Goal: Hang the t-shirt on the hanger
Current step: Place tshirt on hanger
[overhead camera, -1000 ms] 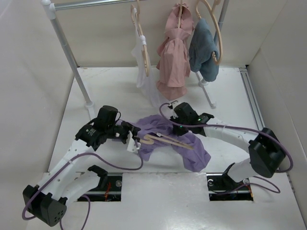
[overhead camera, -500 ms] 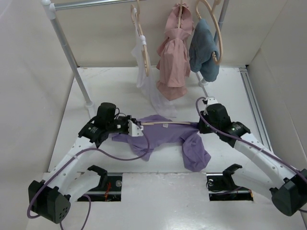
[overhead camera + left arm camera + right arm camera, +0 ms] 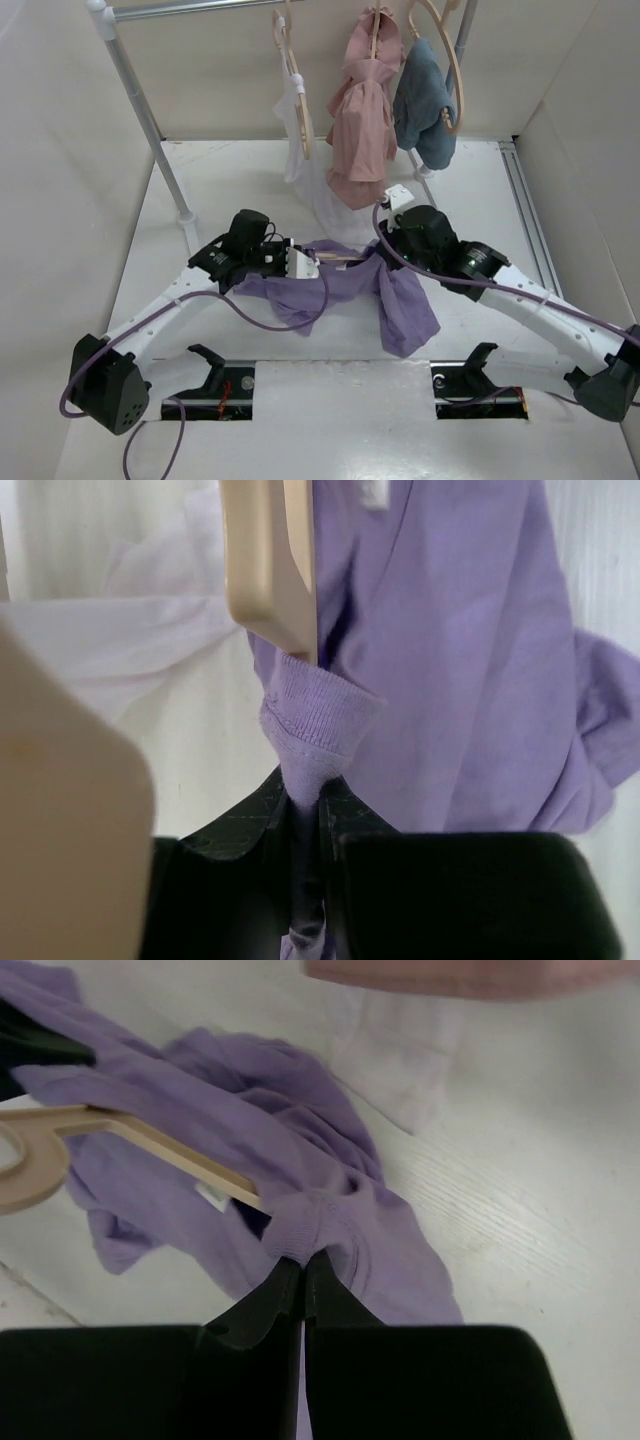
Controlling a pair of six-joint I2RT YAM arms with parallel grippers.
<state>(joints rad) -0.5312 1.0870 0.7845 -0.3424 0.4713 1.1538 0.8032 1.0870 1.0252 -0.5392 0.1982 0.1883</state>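
Note:
The lavender t-shirt (image 3: 345,288) hangs bunched between my two grippers just above the table. The tan wooden hanger (image 3: 340,258) lies along its top edge, partly inside the cloth. My left gripper (image 3: 310,267) is shut on the ribbed collar at the left. In the left wrist view the collar (image 3: 310,725) is pinched between my jaws, with the hanger arm (image 3: 268,560) right above. My right gripper (image 3: 382,260) is shut on the collar at the right. In the right wrist view the hanger (image 3: 160,1148) runs into the neck opening of the t-shirt (image 3: 300,1120).
A clothes rack stands at the back, its left pole (image 3: 150,120) close behind my left arm. A white garment (image 3: 300,150), a dusty pink one (image 3: 362,120) and a blue-grey one (image 3: 425,100) hang on it on like hangers. Walls close in both sides.
My right gripper has moved left and my left gripper right, so they are closer together. The t-shirt between them has gone from stretched wide to slack and bunched.

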